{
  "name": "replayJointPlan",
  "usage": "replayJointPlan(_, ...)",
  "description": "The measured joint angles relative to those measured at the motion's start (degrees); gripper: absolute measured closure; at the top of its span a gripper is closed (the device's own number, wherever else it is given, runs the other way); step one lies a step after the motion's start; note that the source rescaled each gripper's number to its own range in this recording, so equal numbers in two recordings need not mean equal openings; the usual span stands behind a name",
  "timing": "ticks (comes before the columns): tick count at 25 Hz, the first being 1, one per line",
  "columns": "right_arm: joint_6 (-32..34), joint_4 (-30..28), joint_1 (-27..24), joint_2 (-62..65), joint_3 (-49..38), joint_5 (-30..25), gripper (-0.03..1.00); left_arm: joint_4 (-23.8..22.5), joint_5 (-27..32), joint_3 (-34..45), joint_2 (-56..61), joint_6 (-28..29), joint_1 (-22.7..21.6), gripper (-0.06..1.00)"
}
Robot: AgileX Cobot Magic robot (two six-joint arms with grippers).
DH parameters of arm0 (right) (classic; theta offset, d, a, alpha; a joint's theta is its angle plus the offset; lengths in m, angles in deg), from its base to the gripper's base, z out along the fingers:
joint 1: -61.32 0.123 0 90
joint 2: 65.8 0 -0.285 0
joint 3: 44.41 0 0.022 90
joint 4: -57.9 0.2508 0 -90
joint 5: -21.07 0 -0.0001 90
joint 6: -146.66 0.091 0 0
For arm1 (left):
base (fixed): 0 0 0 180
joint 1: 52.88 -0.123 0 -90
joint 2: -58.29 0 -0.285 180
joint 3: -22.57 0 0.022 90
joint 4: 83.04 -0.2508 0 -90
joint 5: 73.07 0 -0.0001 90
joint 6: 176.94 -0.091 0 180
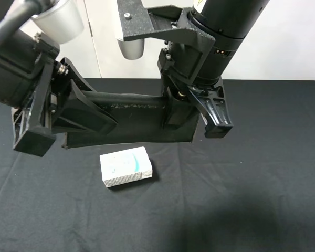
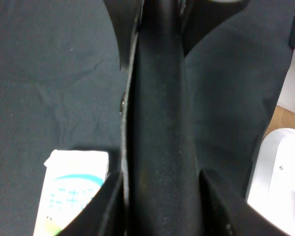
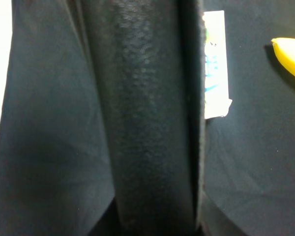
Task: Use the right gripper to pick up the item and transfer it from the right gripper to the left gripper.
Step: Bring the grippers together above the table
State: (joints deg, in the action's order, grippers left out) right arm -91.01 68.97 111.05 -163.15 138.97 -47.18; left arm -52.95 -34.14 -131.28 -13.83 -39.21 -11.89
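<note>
One case (image 1: 131, 118) hung level above the counter (image 1: 252, 184). From the side, the left pincer (image 1: 97, 113) clamped its left end. Reaching steeply down, the right pincer (image 1: 195, 118) straddled its right end; whether gripping or loose could not be told. A carton (image 1: 127, 166) lay below.
</note>
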Motion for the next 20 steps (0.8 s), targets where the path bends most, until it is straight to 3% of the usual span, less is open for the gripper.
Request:
replayJointPlan(1,0.0,0.15,0.0,0.0,0.0,0.15,0.66,-0.03,0.0,0.0,0.0,0.0,0.0,0.81)
replayJointPlan(2,0.44,0.55,0.0,0.0,0.0,0.47,0.37,-0.03,0.0,0.0,0.0,0.0,0.0,0.84)
replayJointPlan(4,2.84,0.83,0.0,0.0,0.0,1.82,0.12,0.09,0.39,0.0,0.0,0.0,0.0,0.91)
replayJointPlan(5,3.96,0.83,0.0,0.0,0.0,2.42,0.07,0.17,0.63,0.0,0.0,0.0,0.0,0.91)
replayJointPlan(10,7.29,0.91,0.0,0.04,0.0,3.68,-0.03,0.17,0.78,0.0,0.0,0.0,0.0,0.92)
replayJointPlan(20,10.12,0.91,0.0,4.88,0.0,-1.21,-0.03,1.22,1.28,0.0,0.0,0.0,0.0,0.93)
